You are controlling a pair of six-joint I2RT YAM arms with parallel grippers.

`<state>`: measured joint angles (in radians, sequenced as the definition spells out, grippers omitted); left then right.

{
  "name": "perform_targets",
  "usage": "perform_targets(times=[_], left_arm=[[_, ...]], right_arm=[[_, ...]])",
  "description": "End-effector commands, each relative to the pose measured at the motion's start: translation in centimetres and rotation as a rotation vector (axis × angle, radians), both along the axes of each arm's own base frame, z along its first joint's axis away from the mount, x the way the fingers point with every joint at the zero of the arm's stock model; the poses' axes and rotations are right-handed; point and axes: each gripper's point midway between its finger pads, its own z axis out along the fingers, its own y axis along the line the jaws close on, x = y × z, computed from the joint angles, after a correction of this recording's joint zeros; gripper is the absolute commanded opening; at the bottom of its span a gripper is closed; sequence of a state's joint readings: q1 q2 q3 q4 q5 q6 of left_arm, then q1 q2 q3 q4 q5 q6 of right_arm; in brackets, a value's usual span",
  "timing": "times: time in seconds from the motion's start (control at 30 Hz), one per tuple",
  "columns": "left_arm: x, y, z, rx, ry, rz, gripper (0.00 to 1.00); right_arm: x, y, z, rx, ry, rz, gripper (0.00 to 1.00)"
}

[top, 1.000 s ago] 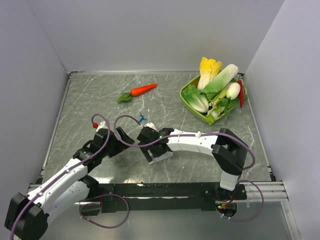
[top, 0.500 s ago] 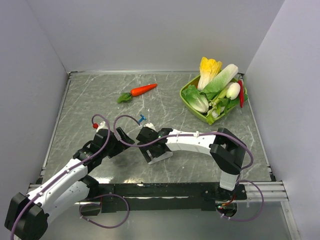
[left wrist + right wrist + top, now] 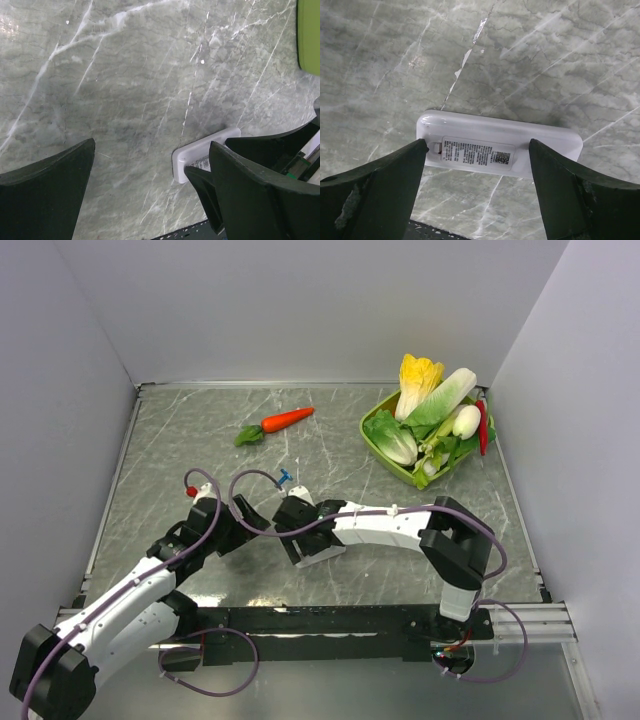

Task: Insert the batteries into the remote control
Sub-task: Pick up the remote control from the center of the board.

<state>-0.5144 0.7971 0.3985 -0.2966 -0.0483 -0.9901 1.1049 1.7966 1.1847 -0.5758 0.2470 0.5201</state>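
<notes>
Three plain grey walls close in the table [image 3: 200, 440], which has a grey-green marble pattern with white veins and shines a little under the light. Both arms reach from the near edge toward the middle.

The right claw [image 3: 477, 146] hangs low over the remote control [image 3: 495, 132] with its fingers spread wide, one near each end of it, and nothing is gripped yet. I think it stands this way in order to close along the length of the remote.

The left claw [image 3: 152, 146] is also fully open and holds nothing. It waits just beside the remote, maybe to help later.

A green tray [image 3: 368, 430] full of leafy vegetables sits in the far right corner, and a carrot [image 3: 286, 420] lies apart from it. Both seem to have no part in the job.

The remote lies flat with a printed label upward, so probably the back side is showing. The small blue thing just behind the claws is a T-shaped piece of plastic.
</notes>
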Motion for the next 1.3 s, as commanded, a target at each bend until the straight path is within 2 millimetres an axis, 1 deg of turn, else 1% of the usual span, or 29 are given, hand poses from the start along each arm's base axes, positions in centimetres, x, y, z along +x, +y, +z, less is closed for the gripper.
perform_targets(times=[0.0,0.03,0.07,0.13,0.17,0.2,0.23,0.3,0.33,0.37,0.4,0.43,0.5,0.57,0.6,0.67,0.7,0.73,0.77,0.83,0.93,1.0,1.07,1.1,1.13,1.2,1.23,1.27], left_arm=[[0.5,-0.7,0.6,-0.037,-0.02,-0.015,0.99],[0.5,-0.8,0.7,-0.037,-0.023,-0.021,0.99],[0.5,-0.9,0.8,-0.04,-0.027,-0.025,0.99],[0.6,-1.0,0.9,-0.039,-0.036,-0.033,0.99],[0.7,-1.1,1.1,-0.043,-0.046,-0.036,1.0],[0.7,-1.1,1.3,-0.044,-0.054,-0.038,0.99],[0.8,-1.1,1.5,-0.046,-0.06,-0.038,0.99],[0.8,-1.1,2.0,-0.055,-0.076,-0.039,0.99],[0.8,-1.0,2.0,-0.056,-0.081,-0.037,0.99],[0.7,-1.0,2.1,-0.057,-0.085,-0.039,0.99],[0.7,-1.0,2.3,-0.062,-0.095,-0.038,0.99],[0.7,-1.0,2.4,-0.066,-0.1,-0.037,0.99],[0.6,-1.0,2.5,-0.071,-0.106,-0.038,1.0],[0.6,-0.9,2.7,-0.072,-0.114,-0.034,0.99],[0.7,-0.9,3.1,-0.079,-0.126,-0.036,0.99],[0.7,-0.9,3.6,-0.085,-0.142,-0.032,1.0],[0.7,-0.8,3.8,-0.087,-0.148,-0.029,0.99],[0.7,-0.8,3.9,-0.091,-0.149,-0.029,0.99],[0.7,-0.8,4.1,-0.095,-0.159,-0.03,0.99],[0.6,-0.8,4.2,-0.098,-0.163,-0.027,0.99],[0.5,-0.7,4.3,-0.106,-0.169,-0.024,0.99],[0.5,-0.7,4.4,-0.106,-0.171,-0.023,0.99],[0.5,-0.7,4.5,-0.108,-0.172,-0.022,0.99],[0.5,-0.7,4.5,-0.108,-0.172,-0.024,0.99],[0.5,-0.7,4.5,-0.109,-0.169,-0.025,0.99],[0.6,-0.9,4.5,-0.109,-0.167,-0.029,0.99],[0.5,-0.9,4.5,-0.109,-0.166,-0.031,0.99],[0.5,-0.9,4.2,-0.107,-0.158,-0.033,0.99]], right_arm=[[-0.7,-3.9,-1.7,-0.104,0.029,-0.023,0.89],[-0.3,-2.9,-0.8,-0.06,0.012,0.002,0.89],[-0.2,-2.4,0.0,-0.031,0.006,0.006,0.89],[0.3,-0.9,2.5,0.048,-0.029,0.07,0.9],[0.3,-0.5,3.3,0.072,-0.042,0.097,0.91],[0.3,-0.1,4.8,0.114,-0.061,0.134,0.91],[0.6,-0.2,5.3,0.11,-0.088,0.212,0.92],[1.0,-0.3,7.0,0.151,-0.128,0.269,0.94],[0.8,-1.0,6.5,0.151,-0.107,0.357,0.94],[0.8,-1.0,6.7,0.176,-0.113,0.404,0.96],[0.7,-1.4,7.1,0.195,-0.113,0.434,0.96],[0.0,-1.9,6.4,0.214,-0.068,0.527,0.97],[-0.8,-2.6,5.8,0.211,-0.037,0.605,0.99],[-1.5,-3.1,4.6,0.193,-0.015,0.706,0.99],[-1.6,-3.5,4.1,0.168,-0.01,0.755,0.99],[-1.7,-3.6,3.3,0.147,0.005,0.793,0.99],[-1.6,-3.5,3.2,0.135,0.003,0.828,0.99],[-1.6,-3.5,3.0,0.125,0.012,0.842,0.99],[-1.7,-3.4,2.4,0.116,0.034,0.857,0.99],[-1.3,-3.2,2.1,0.095,0.04,0.876,0.99],[-0.7,-2.9,0.7,0.063,0.045,0.888,0.98],[-0.4,-2.6,0.3,0.05,0.04,0.9,0.98],[-0.1,-2.5,-0.6,0.024,0.044,0.904,0.97],[-0.1,-2.2,-0.8,0.008,0.038,0.922,0.96],[-0.4,-2.5,-1.7,-0.019,0.066,0.925,0.94],[-0.4,-2.7,-2.3,-0.057,0.067,0.926,0.91],[-0.7,-2.8,-2.6,-0.068,0.07,0.933,0.89],[-0.5,-2.7,-2.7,-0.071,0.061,0.932,0.87]])
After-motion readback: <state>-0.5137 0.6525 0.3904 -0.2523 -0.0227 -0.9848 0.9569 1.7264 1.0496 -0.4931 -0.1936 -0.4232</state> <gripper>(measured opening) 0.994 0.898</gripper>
